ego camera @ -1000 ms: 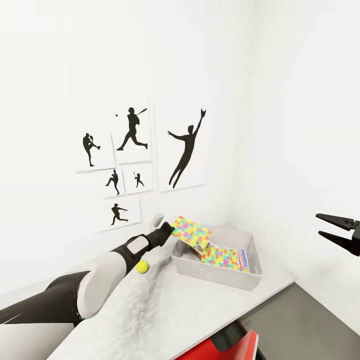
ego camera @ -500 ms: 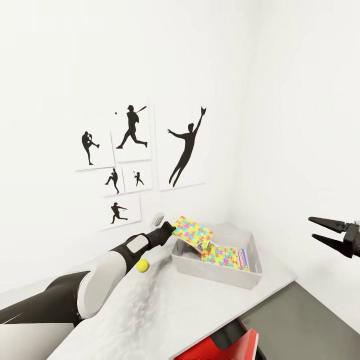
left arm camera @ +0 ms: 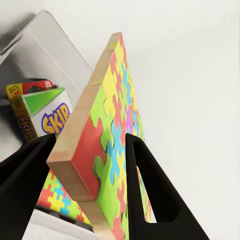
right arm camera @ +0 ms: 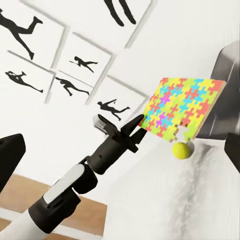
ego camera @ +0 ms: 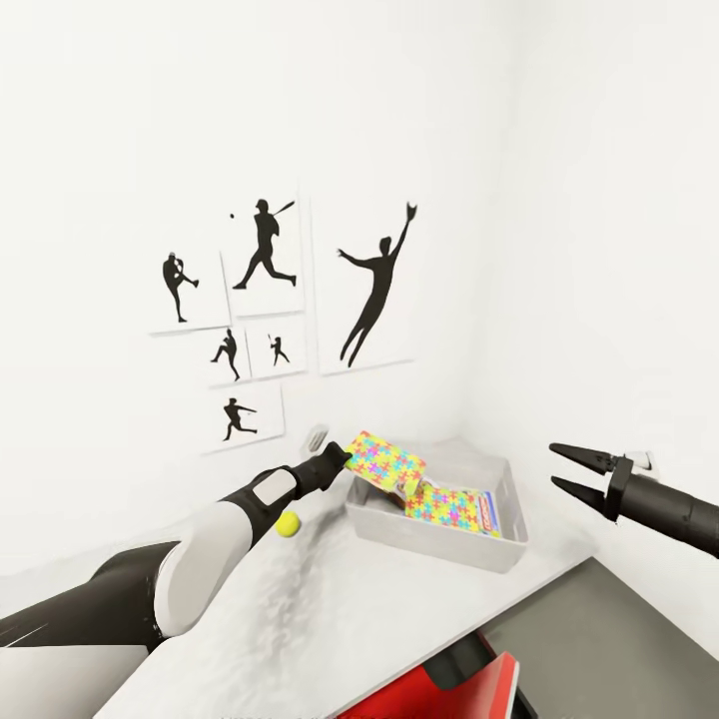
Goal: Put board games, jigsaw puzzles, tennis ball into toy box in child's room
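Over the shallow light-grey toy box (ego camera: pixel 504 544), the left hand (ego camera: pixel 343 461) pinches a thin multicoloured jigsaw puzzle (ego camera: pixel 386 463), not yet released. Another puzzle and the Skip-Bo box lie inside. The small yellow-green tennis ball (ego camera: pixel 289 523) waits on the tabletop (ego camera: pixel 379 619); the right hand (ego camera: pixel 577 475) hangs wide, empty.

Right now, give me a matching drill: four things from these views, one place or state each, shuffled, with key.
Things:
1. tennis ball
2. held jigsaw puzzle
3. Skip-Bo box
4. right gripper

Places/states:
A. open, in the air, apart from the toy box
B. lying inside the toy box
C. clamped at its edge by the left gripper, tilted over the box rim
D. on the table, outside the box, beside the left arm

Pairs: 1-D, 2-C, 3-B, 4-A
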`<state>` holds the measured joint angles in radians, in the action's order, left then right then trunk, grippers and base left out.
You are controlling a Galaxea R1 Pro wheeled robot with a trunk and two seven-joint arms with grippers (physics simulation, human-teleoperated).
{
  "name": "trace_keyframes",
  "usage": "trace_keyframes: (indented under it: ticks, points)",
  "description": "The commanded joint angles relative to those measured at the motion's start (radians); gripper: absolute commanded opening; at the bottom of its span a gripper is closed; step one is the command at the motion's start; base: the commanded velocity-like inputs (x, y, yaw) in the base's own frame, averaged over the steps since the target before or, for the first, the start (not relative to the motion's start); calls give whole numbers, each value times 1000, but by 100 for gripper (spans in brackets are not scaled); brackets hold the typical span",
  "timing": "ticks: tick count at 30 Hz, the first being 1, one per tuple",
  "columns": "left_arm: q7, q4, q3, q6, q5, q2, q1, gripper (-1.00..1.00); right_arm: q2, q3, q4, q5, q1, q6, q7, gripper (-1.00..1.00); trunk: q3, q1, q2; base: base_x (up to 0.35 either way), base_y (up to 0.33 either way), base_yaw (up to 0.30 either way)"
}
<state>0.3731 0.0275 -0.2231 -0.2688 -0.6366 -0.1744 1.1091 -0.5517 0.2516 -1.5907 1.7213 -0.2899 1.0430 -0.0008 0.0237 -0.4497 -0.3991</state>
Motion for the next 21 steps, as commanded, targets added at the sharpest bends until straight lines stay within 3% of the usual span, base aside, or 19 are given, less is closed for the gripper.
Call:
trace_keyframes:
  ticks: [1,16,21]
  points:
    - [-2,1,-9,-7,0,0,0,-100,4,-2,1,-1,-7,4,-1,100,-2,0,-1,0,0,61]
    - [-1,7,-9,-13,1,0,0,-100,13,-21,4,-2,-15,4,4,100,-26,0,-1,0,0,15]
    - [16,43,-9,-63,1,0,0,-100,13,-21,3,-2,-15,4,2,100,-34,0,-1,0,0,0]
